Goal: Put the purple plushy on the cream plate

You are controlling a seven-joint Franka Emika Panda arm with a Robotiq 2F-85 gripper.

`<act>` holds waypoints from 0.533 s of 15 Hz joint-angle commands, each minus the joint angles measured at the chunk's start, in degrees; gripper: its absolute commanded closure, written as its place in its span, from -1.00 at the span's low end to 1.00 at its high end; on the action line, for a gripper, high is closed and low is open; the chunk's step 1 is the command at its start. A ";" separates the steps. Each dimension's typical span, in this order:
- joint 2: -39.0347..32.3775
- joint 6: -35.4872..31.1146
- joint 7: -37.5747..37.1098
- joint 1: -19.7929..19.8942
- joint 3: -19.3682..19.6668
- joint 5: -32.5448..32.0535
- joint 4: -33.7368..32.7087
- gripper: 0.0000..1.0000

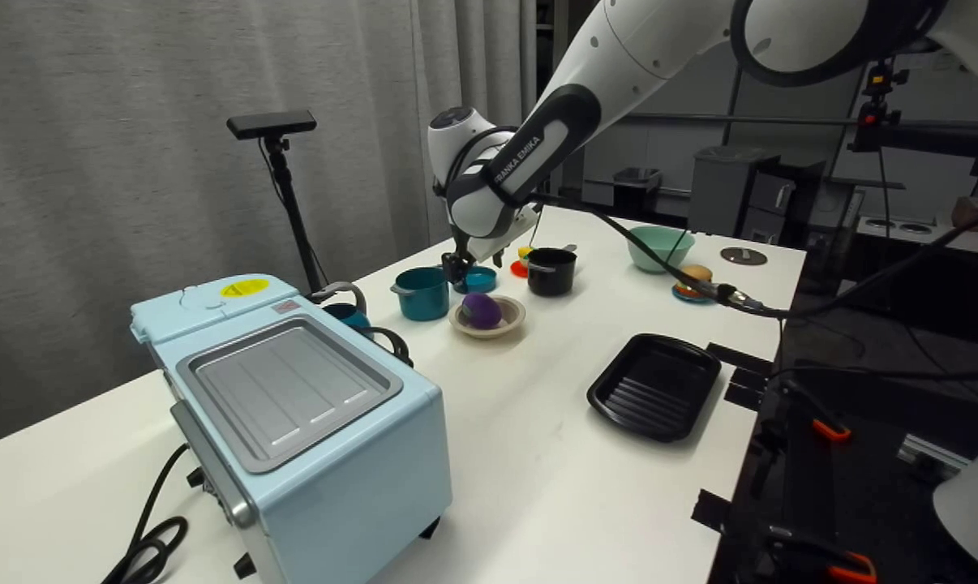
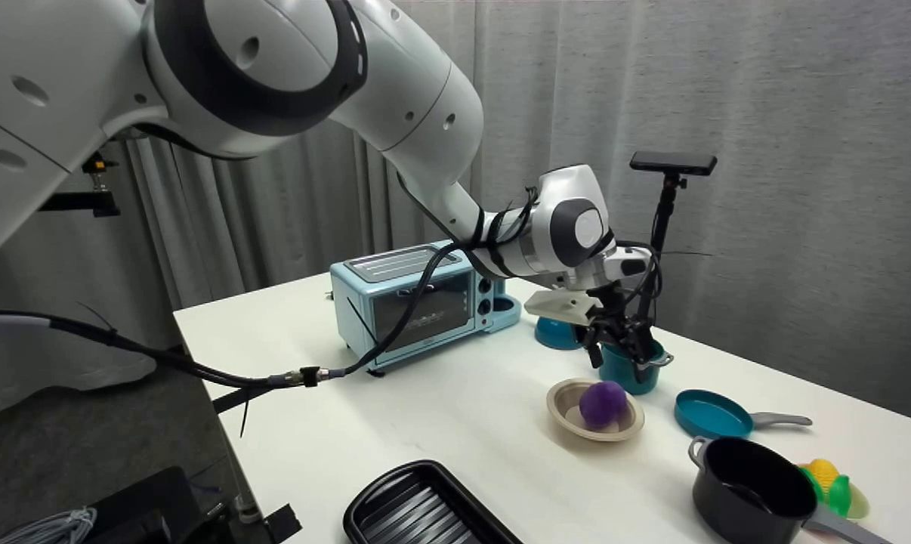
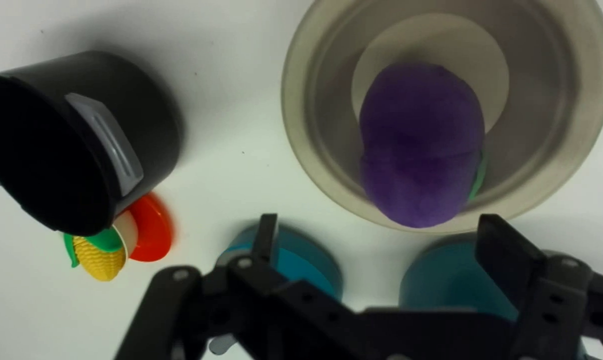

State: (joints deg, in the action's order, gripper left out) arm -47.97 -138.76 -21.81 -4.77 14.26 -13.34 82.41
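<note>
Roomy tabletop (image 2: 463, 404), plushy (image 3: 421, 145) within plate (image 3: 536, 75) rim

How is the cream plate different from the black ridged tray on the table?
Shape: the cream plate is round, while the black ridged tray is roughly rectangular with rounded corners. Surface: the cream plate looks smooth inside; the black ridged tray has parallel ridges in its floor. State: the cream plate holds the purple plushy, whereas the black ridged tray does not. Both sit open side up on the white table.
</note>
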 commanded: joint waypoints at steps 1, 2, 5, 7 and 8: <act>5.29 -2.59 0.07 0.09 -0.45 0.43 7.23 -1.00; 6.27 -3.35 0.17 0.24 -0.69 0.70 8.67 -1.00; 4.23 -2.18 0.09 0.11 -0.31 0.44 6.15 -1.00; 5.39 -2.43 0.08 0.12 -0.41 0.48 7.63 -1.00; 5.59 -2.48 0.08 0.13 -0.42 0.49 7.92 -1.00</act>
State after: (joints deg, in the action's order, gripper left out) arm -42.33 -141.38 -21.81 -4.78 13.94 -12.83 90.49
